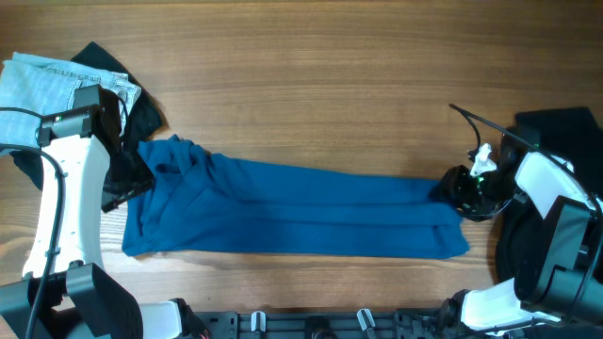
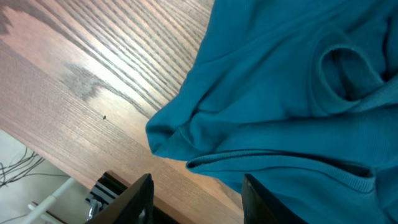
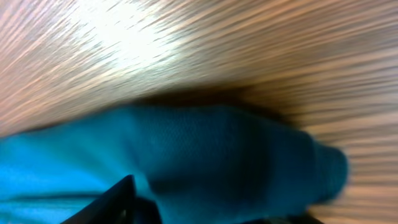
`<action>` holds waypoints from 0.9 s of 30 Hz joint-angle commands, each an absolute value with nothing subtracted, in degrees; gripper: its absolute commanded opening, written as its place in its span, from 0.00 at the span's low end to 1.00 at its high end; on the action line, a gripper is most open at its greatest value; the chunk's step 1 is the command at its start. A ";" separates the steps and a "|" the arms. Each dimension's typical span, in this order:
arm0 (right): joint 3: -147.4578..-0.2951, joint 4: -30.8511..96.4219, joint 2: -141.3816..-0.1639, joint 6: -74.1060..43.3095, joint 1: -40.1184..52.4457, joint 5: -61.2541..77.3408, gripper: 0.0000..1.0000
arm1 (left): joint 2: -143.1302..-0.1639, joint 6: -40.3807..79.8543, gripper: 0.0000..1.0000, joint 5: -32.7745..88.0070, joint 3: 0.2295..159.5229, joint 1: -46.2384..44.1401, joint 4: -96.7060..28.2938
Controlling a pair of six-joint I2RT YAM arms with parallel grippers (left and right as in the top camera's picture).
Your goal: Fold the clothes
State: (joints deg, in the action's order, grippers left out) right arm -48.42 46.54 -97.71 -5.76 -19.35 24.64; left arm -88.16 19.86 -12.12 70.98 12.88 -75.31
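Observation:
The deep-blue shirt (image 1: 301, 207) lies folded into a long band across the table. My left gripper (image 1: 127, 184) is at its left end, where the collar is bunched. In the left wrist view the jaws (image 2: 196, 199) are open and empty, well above the table edge, with the shirt (image 2: 280, 93) just ahead and under the right finger. My right gripper (image 1: 455, 193) is at the shirt's right end. The right wrist view is blurred, and the jaws (image 3: 211, 208) look open, astride a bunched fold of the shirt (image 3: 217, 155).
Pale-blue jeans (image 1: 42, 80) and a black garment (image 1: 141, 113) lie at the back left, behind my left arm. Another black garment (image 1: 565, 127) lies at the right edge. The near table edge runs close to the shirt's front hem.

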 commanded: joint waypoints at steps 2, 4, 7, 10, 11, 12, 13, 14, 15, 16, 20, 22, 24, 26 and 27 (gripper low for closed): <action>-44.47 43.70 -102.85 -2.13 -18.09 30.59 0.11 | -87.00 19.77 0.46 -11.79 72.10 13.28 -74.74; -48.95 45.08 -102.85 -4.82 -18.09 25.43 0.04 | -87.00 19.75 0.45 -11.79 72.10 13.28 -74.74; -56.82 47.09 -102.85 -7.60 -18.09 19.46 0.04 | -87.00 19.75 0.45 -11.79 72.10 13.28 -74.56; -64.97 48.07 -102.85 -10.39 -18.09 14.55 0.04 | -87.00 19.75 0.46 -11.79 72.07 13.28 -74.00; -66.72 48.56 -102.85 -11.99 -18.09 12.64 0.04 | -87.00 19.77 0.47 -11.79 72.07 13.28 -73.76; -68.20 48.90 -102.85 -13.04 -18.09 11.00 0.04 | -87.00 19.77 0.49 -11.79 72.07 13.28 -73.60; -70.02 49.71 -102.85 -14.24 -18.09 8.49 0.04 | -87.00 19.77 0.50 -11.79 72.07 13.28 -73.23; -71.07 50.63 -102.85 -15.68 -18.09 5.98 0.04 | -87.00 19.77 0.52 -11.77 72.07 13.28 -72.97; -71.61 51.51 -102.85 -17.12 -18.15 3.86 0.05 | -87.00 19.79 0.56 -11.70 72.07 13.30 -72.55; -71.72 51.72 -102.85 -17.28 -18.31 3.62 0.04 | -87.00 19.79 0.59 -11.44 72.07 13.30 -72.34; -71.72 51.86 -102.87 -15.35 -18.57 4.82 0.04 | -87.00 19.73 0.62 -5.96 72.07 13.30 -69.76; -71.75 51.77 -102.85 -12.49 -18.57 8.45 0.04 | -87.00 19.75 0.63 -5.78 72.07 13.30 -69.34; -71.75 51.66 -102.52 -5.48 -18.24 15.51 0.05 | -87.00 19.75 0.63 -5.78 72.07 13.30 -69.10; -71.75 52.66 -101.47 -4.58 -17.19 18.79 0.04 | -87.00 19.75 0.64 -5.78 72.07 13.30 -68.82; -71.75 53.54 -100.44 -4.67 -16.01 19.66 0.04 | -87.00 19.75 0.64 -5.78 72.07 13.30 -68.79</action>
State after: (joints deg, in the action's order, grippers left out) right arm -70.67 52.27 -102.21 -8.38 -18.00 13.30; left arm -88.16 19.84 -6.92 71.00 12.88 -69.08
